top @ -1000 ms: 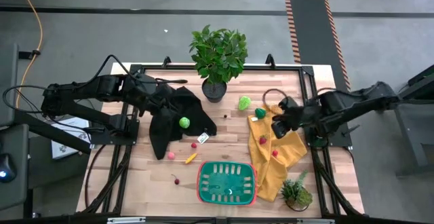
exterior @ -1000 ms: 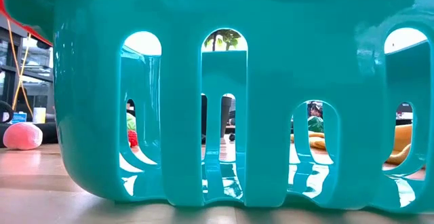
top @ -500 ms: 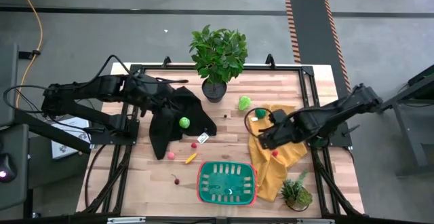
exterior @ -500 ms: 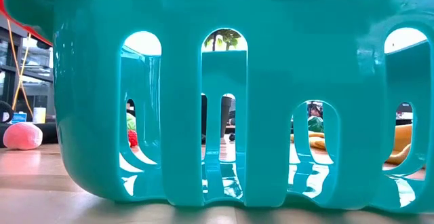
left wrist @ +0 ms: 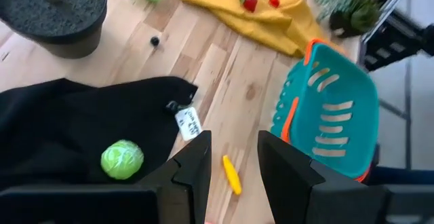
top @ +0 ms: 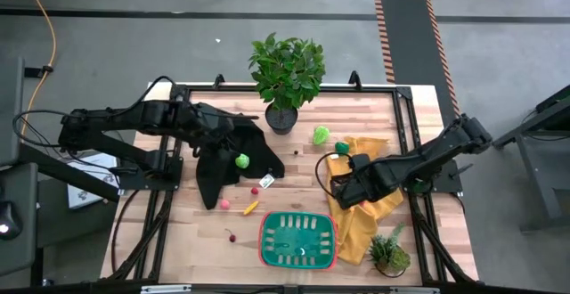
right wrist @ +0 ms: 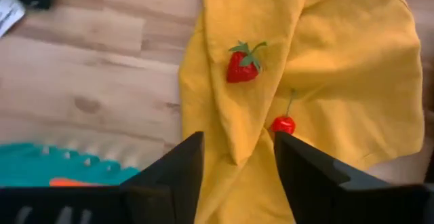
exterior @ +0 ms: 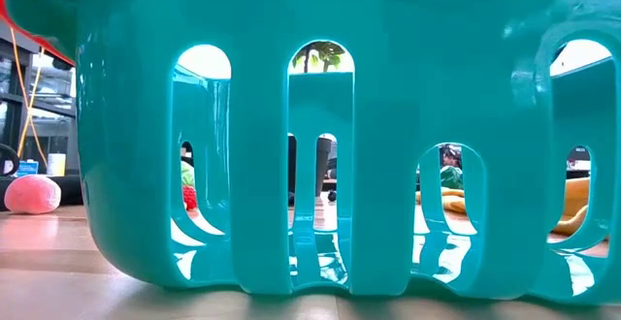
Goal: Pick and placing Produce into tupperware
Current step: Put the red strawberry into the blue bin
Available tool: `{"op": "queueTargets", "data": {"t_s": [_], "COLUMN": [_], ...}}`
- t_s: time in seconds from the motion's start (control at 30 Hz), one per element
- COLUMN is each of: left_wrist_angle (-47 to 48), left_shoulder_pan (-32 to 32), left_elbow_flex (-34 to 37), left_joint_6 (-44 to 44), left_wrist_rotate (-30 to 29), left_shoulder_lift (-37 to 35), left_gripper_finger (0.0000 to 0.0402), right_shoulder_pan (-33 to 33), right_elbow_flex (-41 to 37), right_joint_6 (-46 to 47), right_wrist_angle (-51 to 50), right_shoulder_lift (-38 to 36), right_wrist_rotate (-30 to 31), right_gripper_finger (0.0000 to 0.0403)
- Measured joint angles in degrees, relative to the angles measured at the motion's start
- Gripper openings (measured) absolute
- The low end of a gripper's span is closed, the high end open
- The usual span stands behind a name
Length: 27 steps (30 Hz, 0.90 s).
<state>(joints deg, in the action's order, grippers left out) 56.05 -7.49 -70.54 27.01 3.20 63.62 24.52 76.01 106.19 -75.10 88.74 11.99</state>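
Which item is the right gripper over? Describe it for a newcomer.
Find the yellow cloth on the table's right side, under the right gripper. The strawberry lies on it: red, with a green leafy cap, larger than the round stalked cherry beside it.

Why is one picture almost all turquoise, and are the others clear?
In the low view the tupperware sits right against the lens, its glossy wall filling the frame with glare streaks; the room shows only through its slots. The high view is evenly lit. In the right wrist view the strawberry is sharp, while the right gripper is a dark silhouette.
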Motion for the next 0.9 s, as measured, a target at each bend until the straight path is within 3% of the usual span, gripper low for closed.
{"op": "queueTargets", "data": {"t_s": [0.43, 0.9], "left_wrist_angle": [2.26, 5.55], "left_shoulder_pan": [0.02, 0.01], "left_elbow_flex": [0.0, 0.0], "left_joint_6": [-1.56, -6.2], "left_wrist_rotate": [-1.05, -0.87], "left_shoulder_lift": [0.43, 0.43], "left_gripper_finger": [0.0111, 0.0111], "right_shoulder_pan": [-0.93, -7.45], "right_elbow_flex": [0.0, 0.0], "right_joint_6": [6.49, -1.36], "right_wrist_angle": [1.93, -1.49], "right_shoulder_lift": [8.53, 9.46], "right_wrist_rotate": [-0.06, -1.53], "right_gripper_finger": [0.0191, 0.0191]}}
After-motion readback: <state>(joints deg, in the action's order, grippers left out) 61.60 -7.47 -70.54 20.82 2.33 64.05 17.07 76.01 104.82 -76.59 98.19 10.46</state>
